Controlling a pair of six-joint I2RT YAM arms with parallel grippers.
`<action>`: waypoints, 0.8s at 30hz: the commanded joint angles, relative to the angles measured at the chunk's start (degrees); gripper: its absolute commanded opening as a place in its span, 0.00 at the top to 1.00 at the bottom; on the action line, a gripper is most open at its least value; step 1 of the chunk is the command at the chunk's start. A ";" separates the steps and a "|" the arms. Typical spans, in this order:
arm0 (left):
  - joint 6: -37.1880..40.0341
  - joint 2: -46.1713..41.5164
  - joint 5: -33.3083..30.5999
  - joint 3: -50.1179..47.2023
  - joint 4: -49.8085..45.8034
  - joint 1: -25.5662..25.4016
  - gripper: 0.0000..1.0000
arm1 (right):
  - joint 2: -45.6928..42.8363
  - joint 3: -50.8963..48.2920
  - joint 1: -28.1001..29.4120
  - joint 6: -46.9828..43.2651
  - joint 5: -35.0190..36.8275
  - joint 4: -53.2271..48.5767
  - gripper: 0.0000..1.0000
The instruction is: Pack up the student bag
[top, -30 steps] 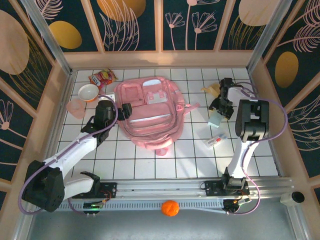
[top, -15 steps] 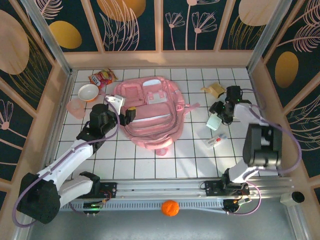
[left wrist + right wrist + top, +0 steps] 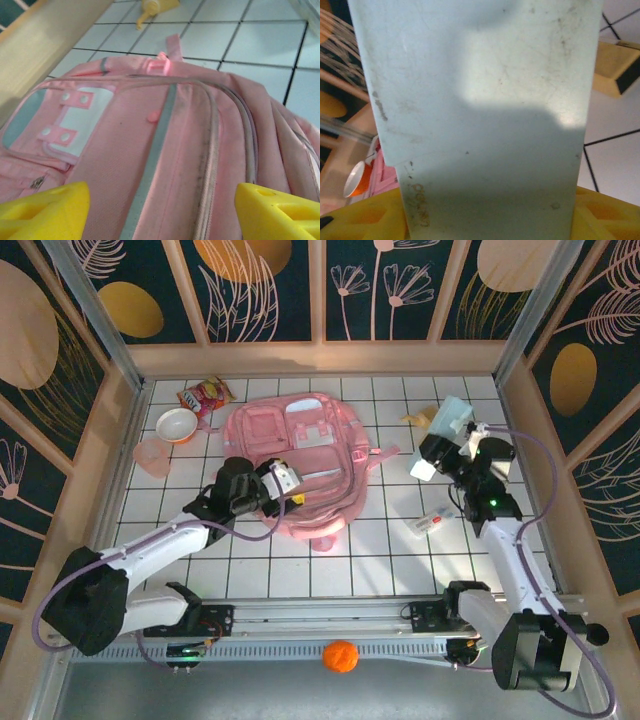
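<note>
While the orange ball [image 3: 340,655] sits nearest, well apart from the student bag [image 3: 320,500], the left gripper [image 3: 283,485] hangs over the bag's near left part with its yellow fingers [image 3: 45,210] spread wide and nothing between them. Off to the right of the bag, a small white and red thing [image 3: 430,523] lies on the tiles, and a bit farther back the right gripper [image 3: 458,438] is closed on a pale green box [image 3: 452,415]. The bag lies flat in the middle of the tiled table [image 3: 380,560], and by its far left corner are a bowl [image 3: 177,424], a pink cup [image 3: 152,455] and a snack packet [image 3: 205,393].
</note>
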 commanded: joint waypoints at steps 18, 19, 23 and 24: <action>6.72 16.35 -13.45 7.28 3.79 -1.71 0.47 | -1.64 -1.03 5.24 -9.03 -6.99 9.92 0.54; 6.28 16.33 -12.66 7.71 3.15 -1.71 0.56 | -1.80 -1.03 5.26 -9.91 -6.92 9.92 0.55; -0.71 11.24 -7.28 9.99 0.56 -1.71 0.96 | -2.52 1.42 5.36 -20.76 -8.42 4.25 0.64; -2.45 9.26 -5.94 10.10 0.90 -1.72 1.00 | -2.83 2.09 5.59 -24.27 -9.63 2.66 0.67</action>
